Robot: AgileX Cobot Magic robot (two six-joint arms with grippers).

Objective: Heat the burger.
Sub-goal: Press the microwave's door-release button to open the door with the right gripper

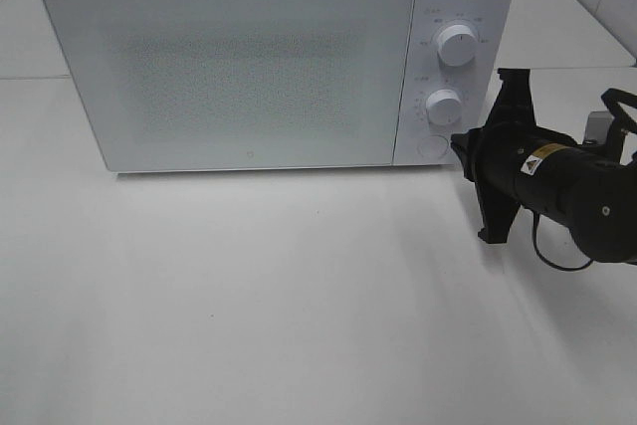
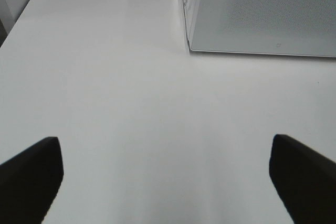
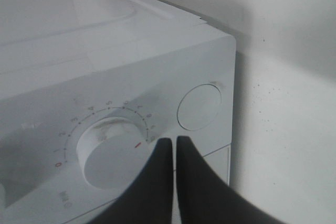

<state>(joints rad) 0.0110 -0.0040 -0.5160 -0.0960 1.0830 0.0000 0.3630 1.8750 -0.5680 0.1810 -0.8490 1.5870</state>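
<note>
The burger is out of view. A white microwave stands at the back of the table with its door closed, and nothing shows through the speckled door. My right gripper is shut and empty, its tips just in front of the control panel. In the right wrist view the right gripper has its fingertips pressed together beside the lower knob, close to the round button. My left gripper is open over bare tabletop, with the microwave's front left corner ahead of it.
The control panel carries an upper knob, a lower knob and the round button. White tabletop spreads in front of the microwave. Another white table adjoins at the back right.
</note>
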